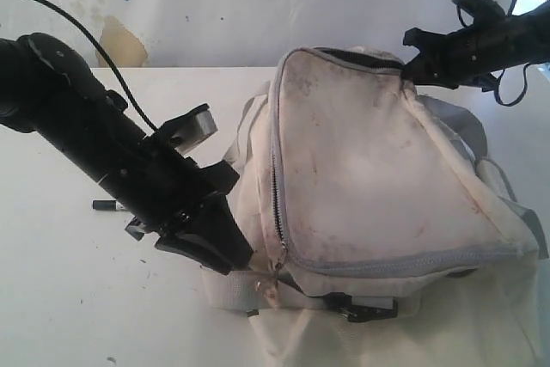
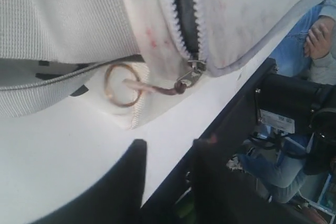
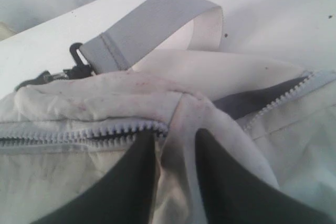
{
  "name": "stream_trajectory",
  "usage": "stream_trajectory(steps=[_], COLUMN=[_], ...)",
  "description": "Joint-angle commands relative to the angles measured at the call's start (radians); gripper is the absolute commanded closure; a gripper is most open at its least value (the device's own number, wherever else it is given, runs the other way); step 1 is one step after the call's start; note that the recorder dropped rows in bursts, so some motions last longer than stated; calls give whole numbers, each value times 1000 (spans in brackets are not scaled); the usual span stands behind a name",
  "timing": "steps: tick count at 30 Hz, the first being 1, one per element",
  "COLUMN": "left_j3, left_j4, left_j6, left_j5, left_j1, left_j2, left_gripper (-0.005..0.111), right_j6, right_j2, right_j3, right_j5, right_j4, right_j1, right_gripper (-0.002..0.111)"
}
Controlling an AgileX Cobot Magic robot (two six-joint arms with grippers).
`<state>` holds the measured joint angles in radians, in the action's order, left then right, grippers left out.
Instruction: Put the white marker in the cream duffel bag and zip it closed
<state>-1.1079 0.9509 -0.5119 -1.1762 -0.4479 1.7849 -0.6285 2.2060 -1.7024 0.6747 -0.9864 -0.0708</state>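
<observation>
Cream duffel bag [image 1: 369, 169], one; white marker [image 1: 107, 205], one; left fingers [image 2: 121, 192] spread; right fingers [image 3: 131, 187]: grip unclear.

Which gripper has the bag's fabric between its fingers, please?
The right gripper: a fold of the cream duffel bag sits between its fingers. The left gripper is open near the bag's zipper pull.

Cream duffel bag [image 1: 369, 169]: cream fabric with grey grime smudges and scattered pinkish-red speckle stains; lining at the open mouth dark grey; zipper [image 1: 277, 199]: light grey tape and teeth; webbing strap [image 3: 142, 30]: plain grey weave; buckle [image 1: 365, 307]: black; ring [image 2: 123, 85]: dull brass; pull cord [image 2: 160, 88]: reddish brown; white marker [image 1: 103, 205]: black cap showing; table [image 1: 77, 298]: white with a few dark specks; left gripper [image 2: 169, 148] and right gripper [image 3: 176, 145]: black fingers
</observation>
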Motion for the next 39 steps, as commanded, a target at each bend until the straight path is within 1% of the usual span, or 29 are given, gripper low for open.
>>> stream_trajectory(steps=[1, 2, 3, 6, 8, 9, 10, 12, 13, 17, 21, 23, 26, 30, 32, 35, 39], left_j3=[0, 0, 0, -15, -41, -47, -52, -57, -58, -58, -58, -58, -58, -58, -58, -58, -58], left_j4=[9, 9, 9, 3, -58, -98, -142, -217, -258, -384, -445, -452, -469, -591, -651, -736, -743], left_j6=[-47, -47, -47, -37, 43, 62, 83, 145, 162, 227, 245, 245, 250, 304, 332, 360, 351], left_j5=[53, 65, 96, 116, 112, 112, 112, 114, 114, 119, 104, 101, 106, 123, 130, 140, 168], left_j1=[-5, -5, -5, 6, 18, 20, 27, 46, 56, 100, 147, 174, 236, 295, 307, 307, 307], left_j2=[-16, -16, -16, -16, -26, -33, -48, -77, -94, -144, -171, -180, -180, -180, -180, -180, -180], left_gripper=[45, 39, 30, 27, 30, 34, 40, 49, 50, 50, 50, 50, 50, 50, 50, 50, 50], right_j6=[-4, -4, -4, -4, 18, 42, 53, 53, 53, 63, 126, 165, 209, 286, 313, 374, 460], right_j2=[-17, -20, -30, -54, -65, -66, -69, -82, -92, -141, -187, -210, -234, -258, -265, -275, -277], right_j3=[-5, -5, -5, -7, -7, -9, -11, -11, -11, -11, -11, -11, -11, -11, -11, -11, -11], right_j5=[-11, -11, -9, -30, -3, 26, 51, 74, 84, 90, 111, 143, 199, 239, 252, 266, 269], right_j4=[-8, -8, -8, -8, -8, -8, -8, -8, -6, 39, 104, 128, 177, 273, 324, 411, 502], right_j1=[-10, -10, -10, -10, -10, -10, -10, -10, -10, -10, -6, -6, 7, 51, 87, 143, 220], right_gripper=[46, 43, 39, 40, 40, 40, 40, 40, 40, 40, 40, 40, 40, 40, 40, 40, 43])
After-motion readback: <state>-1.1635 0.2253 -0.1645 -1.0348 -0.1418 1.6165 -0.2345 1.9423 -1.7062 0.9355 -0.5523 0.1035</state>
